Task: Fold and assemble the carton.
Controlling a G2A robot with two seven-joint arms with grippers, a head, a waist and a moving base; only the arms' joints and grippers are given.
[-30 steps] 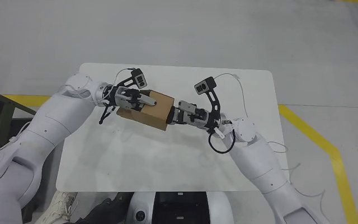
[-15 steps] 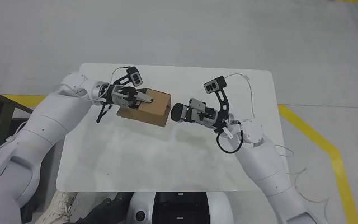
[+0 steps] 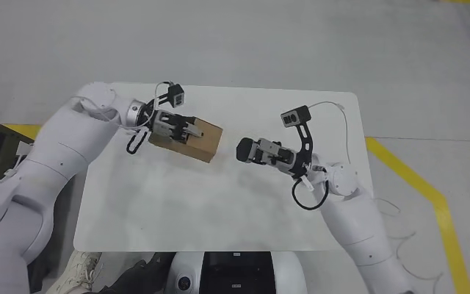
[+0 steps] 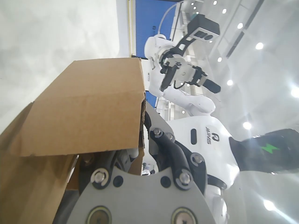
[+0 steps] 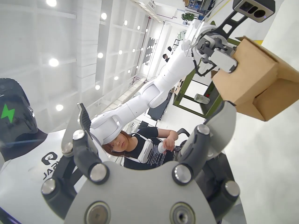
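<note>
The brown carton [image 3: 192,140] is a closed-looking box held well above the white table [image 3: 220,213], left of centre and tilted. My left gripper [image 3: 183,128] is shut on its upper wall near the left end; in the left wrist view one finger goes inside the carton [image 4: 81,108]. My right gripper [image 3: 244,150] hangs open a short gap to the right of the carton's end, touching nothing. In the right wrist view its fingers [image 5: 81,117] are spread wide, and the carton [image 5: 254,82] sits beyond them with the left gripper [image 5: 222,62] on it.
The table's front half and right side are bare. A white cable [image 3: 327,106] loops over the right wrist near the back right corner. Yellow floor tape [image 3: 411,180] runs beside the table's right edge.
My right gripper has come off the carton's right end and drawn back to the right. The left arm has shifted the carton slightly left and toward the back.
</note>
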